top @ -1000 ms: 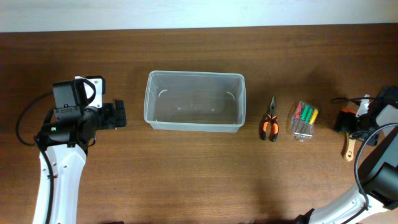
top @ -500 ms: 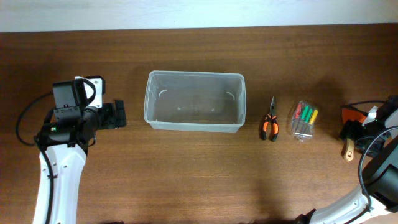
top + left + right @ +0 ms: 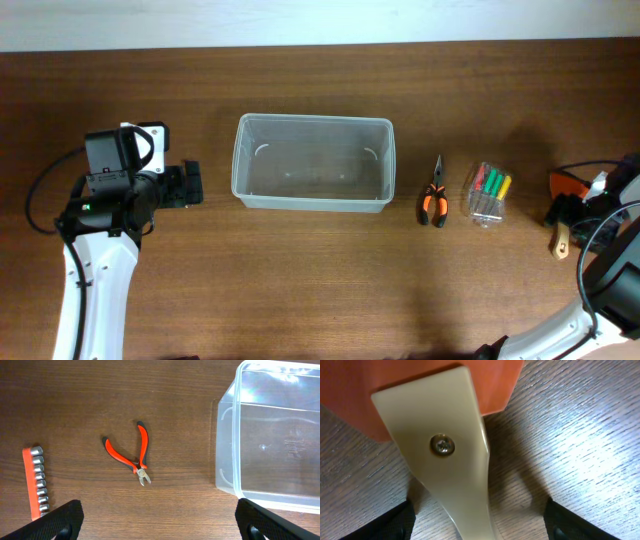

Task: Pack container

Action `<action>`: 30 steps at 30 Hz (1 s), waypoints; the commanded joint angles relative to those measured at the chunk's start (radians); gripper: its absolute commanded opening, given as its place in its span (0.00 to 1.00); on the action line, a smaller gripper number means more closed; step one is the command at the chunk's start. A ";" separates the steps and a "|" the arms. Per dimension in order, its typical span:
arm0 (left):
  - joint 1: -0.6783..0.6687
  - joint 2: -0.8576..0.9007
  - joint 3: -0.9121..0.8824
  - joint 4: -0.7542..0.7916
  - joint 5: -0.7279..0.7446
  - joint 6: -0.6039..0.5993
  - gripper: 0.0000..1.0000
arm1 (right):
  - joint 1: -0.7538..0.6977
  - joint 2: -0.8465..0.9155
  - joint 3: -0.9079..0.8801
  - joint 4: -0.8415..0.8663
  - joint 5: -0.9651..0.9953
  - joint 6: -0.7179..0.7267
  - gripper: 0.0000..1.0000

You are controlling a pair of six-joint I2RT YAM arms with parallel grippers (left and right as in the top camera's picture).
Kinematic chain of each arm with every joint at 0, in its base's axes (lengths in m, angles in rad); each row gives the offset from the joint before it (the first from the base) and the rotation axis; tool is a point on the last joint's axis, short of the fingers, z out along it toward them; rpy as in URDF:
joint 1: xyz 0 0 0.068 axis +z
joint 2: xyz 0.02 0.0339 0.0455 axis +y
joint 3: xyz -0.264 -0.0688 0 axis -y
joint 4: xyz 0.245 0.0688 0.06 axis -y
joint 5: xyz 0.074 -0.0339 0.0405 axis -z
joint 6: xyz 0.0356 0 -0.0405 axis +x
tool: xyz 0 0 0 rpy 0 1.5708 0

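Clear plastic container [image 3: 310, 170]: mid-worktop [image 3: 300, 290], empty, long axis left–right. Left gripper [image 3: 190, 185]: spread, just left of it, the nearer arm. Right gripper [image 3: 563, 212]: spread astride the cream-handled scraper [image 3: 445, 460], far right; container well to its left, beyond pliers [image 3: 432, 203] and screwdriver packet [image 3: 487, 193].
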 commanded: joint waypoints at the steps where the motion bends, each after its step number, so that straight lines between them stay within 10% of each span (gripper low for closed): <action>1: 0.003 0.004 0.018 0.003 0.014 0.015 0.99 | -0.005 0.082 0.034 -0.005 -0.008 -0.006 0.84; 30: 0.003 0.004 0.018 0.003 0.014 0.015 0.99 | 0.111 0.202 0.148 -0.005 -0.056 -0.108 0.77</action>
